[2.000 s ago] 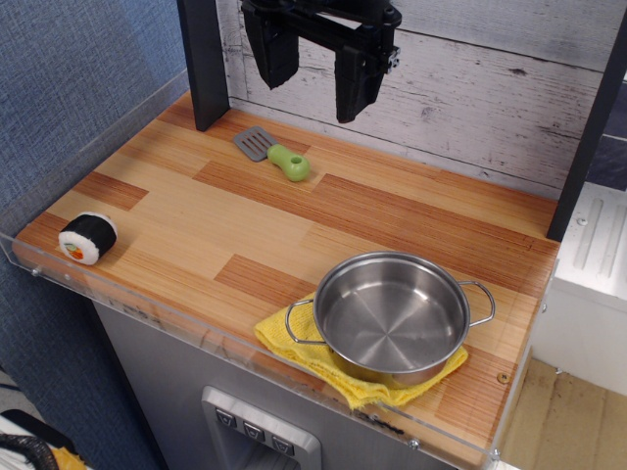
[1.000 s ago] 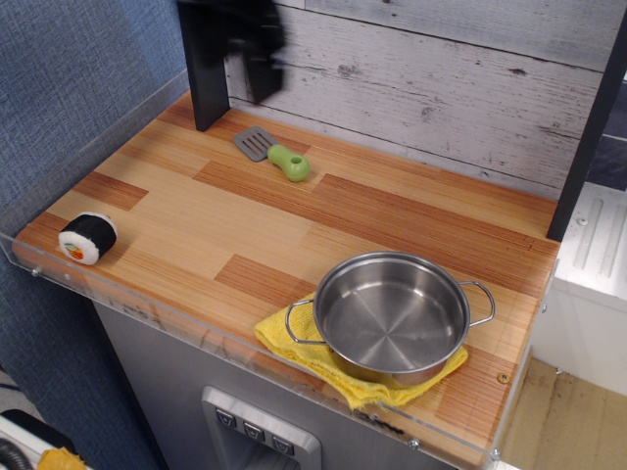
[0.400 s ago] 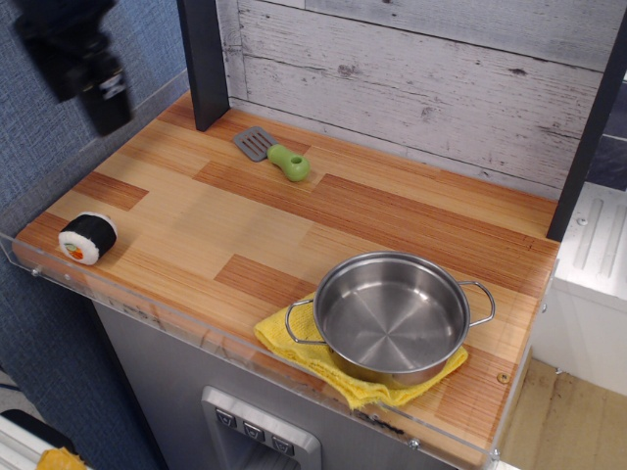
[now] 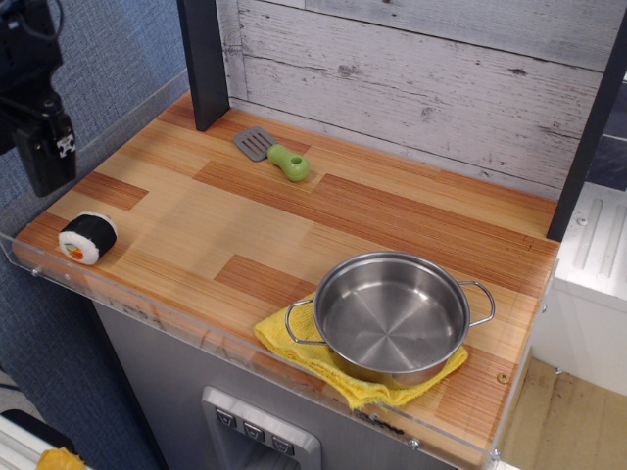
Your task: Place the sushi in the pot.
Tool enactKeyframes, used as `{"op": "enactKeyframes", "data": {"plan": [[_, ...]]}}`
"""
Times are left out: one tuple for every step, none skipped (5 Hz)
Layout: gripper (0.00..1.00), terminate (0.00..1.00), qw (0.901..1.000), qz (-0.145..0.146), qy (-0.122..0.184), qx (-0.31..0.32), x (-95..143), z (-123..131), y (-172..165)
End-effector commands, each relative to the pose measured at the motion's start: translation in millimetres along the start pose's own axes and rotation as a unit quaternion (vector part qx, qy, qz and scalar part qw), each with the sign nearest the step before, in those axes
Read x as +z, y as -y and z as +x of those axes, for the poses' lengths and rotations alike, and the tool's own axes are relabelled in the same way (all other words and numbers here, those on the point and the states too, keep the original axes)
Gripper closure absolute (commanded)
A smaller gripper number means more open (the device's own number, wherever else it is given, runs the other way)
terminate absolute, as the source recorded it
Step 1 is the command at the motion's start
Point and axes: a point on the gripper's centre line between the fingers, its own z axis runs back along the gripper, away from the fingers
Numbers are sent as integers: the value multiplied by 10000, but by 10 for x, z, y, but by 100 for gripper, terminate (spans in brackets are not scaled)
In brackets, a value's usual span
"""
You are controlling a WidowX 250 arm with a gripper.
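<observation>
The sushi (image 4: pixel 87 238) lies on its side at the front left corner of the wooden counter (image 4: pixel 245 225), its white face with the orange-green centre turned to the front. The steel pot (image 4: pixel 392 318) stands empty at the front right, far from the sushi. My gripper (image 4: pixel 24 157) hangs at the far left edge of the view, above and a little behind the sushi, not touching it. One black finger (image 4: pixel 45 152) shows fully and the other is cut off by the frame edge. The jaws stand apart and hold nothing.
A yellow cloth (image 4: pixel 318 357) lies under the pot. A spatula with a green handle (image 4: pixel 274 155) lies at the back. A black post (image 4: pixel 204 59) stands at the back left. A clear acrylic rim (image 4: pixel 196 328) edges the counter's front and left side.
My gripper has swept from the back middle of the counter to the far left and come down toward the sushi. The sushi, the pot and the spatula have not moved.
</observation>
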Motion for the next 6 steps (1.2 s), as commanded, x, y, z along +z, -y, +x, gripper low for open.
{"op": "enactKeyframes", "data": {"plan": [[0, 0, 9986, 30, 59, 521, -102, 4, -22], [0, 0, 9988, -185, 239, 379, -285, 129, -7], [0, 0, 9983, -204, 542, 24, -379, 261, 23], [0, 0, 9965, -76, 791, -259, -384, 338, 36], [0, 0, 9955, -18, 837, -451, -400, 390, 51], [0, 0, 9957, 2, 824, -430, -472, 357, 9]]}}
